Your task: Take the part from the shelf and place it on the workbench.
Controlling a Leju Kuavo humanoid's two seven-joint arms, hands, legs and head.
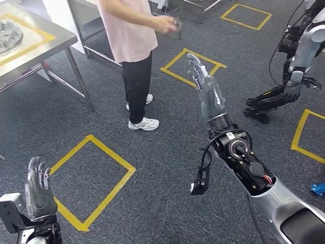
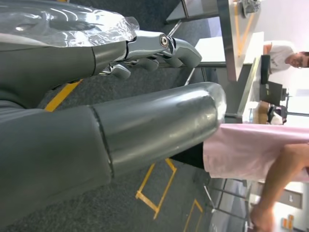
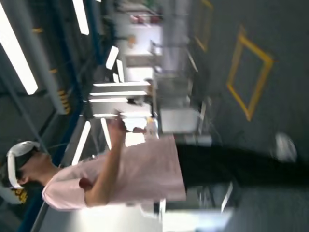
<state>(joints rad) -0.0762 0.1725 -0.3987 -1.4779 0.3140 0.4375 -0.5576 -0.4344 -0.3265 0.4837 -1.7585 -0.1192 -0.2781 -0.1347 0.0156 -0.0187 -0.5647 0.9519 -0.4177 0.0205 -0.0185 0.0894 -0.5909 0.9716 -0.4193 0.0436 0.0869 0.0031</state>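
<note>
My right hand (image 1: 208,91) is raised mid-air over the carpet, fingers spread and holding nothing. Low at the lower left hangs my left hand (image 1: 37,190), fingers extended and apart, also holding nothing; its thumb and fingers (image 2: 146,53) show close up in the left wrist view. A metal workbench (image 1: 57,35) stands at the upper left, with a round metal part (image 1: 8,35) lying on its top inside a yellow tape outline. A person in a pink shirt (image 1: 130,30) stands ahead to the right of the bench, one hand holding a small dark object (image 1: 174,23).
Yellow tape squares (image 1: 94,178) mark the grey carpet. Another robot (image 1: 299,56) stands at the right with its feet on the floor. Table legs (image 1: 80,79) reach down near the person. A blue object (image 1: 318,189) lies at the right edge.
</note>
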